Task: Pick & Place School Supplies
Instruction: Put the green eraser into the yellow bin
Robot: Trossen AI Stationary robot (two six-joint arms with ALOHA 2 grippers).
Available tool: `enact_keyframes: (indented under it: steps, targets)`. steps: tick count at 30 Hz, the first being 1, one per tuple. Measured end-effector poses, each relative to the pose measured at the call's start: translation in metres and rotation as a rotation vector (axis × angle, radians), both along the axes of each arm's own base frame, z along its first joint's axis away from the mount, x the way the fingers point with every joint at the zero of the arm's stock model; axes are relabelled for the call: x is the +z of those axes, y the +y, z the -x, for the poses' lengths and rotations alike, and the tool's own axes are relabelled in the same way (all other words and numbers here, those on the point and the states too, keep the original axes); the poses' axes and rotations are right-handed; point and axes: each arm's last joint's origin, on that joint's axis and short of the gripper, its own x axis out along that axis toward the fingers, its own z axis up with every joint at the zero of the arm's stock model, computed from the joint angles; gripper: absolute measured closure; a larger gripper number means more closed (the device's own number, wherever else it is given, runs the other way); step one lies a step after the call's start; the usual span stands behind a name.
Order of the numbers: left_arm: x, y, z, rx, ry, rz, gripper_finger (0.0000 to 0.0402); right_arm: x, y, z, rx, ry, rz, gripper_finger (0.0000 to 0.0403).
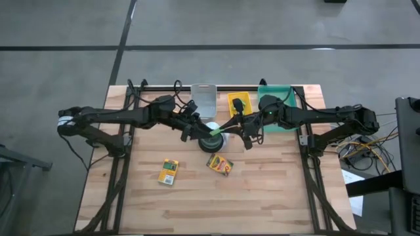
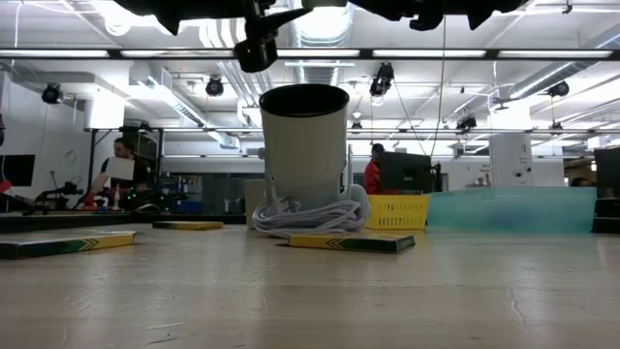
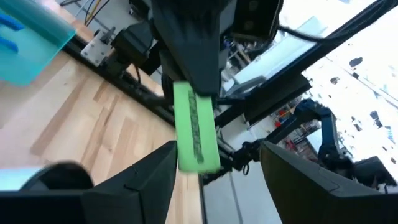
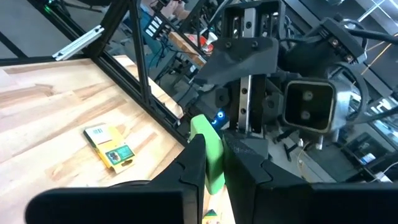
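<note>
R pincer (image 4: 212, 163) clamped; L pincer (image 3: 217, 163) spread, facing it.

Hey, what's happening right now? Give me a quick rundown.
Right gripper shut on flat light-green stick above white cylindrical cup. Left gripper open, facing it. Three yellow-and-green crayon boxes on wooden table.

A short light-green stick (image 1: 214, 133) is held up over the middle of the table, pinched between dark fingers (image 4: 198, 163) — its flat face (image 3: 194, 126) bears a line of dark print. Three flat yellow-and-green crayon boxes lie on the wood: one (image 1: 168, 172) nearer the front-left, one farther back on the left, the other (image 1: 220, 163) tilted, just beside the centre.
</note>
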Motion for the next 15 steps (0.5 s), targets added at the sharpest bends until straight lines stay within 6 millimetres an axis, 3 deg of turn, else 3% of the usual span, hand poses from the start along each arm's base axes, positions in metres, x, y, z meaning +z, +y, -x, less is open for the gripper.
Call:
enact_keyframes:
  steps: [9, 15]
  targets:
    - [-0.001, -0.003, 0.023, -0.019, 0.131, -0.093, 0.0168, 0.005, 0.0, 0.005, -0.021, -0.01, -0.005, 0.0364]
    - [0.01, -0.005, 0.036, -0.018, 0.082, -0.155, 0.0168, 0.004, -0.003, 0.012, -0.172, 0.065, 0.006, 0.0364]
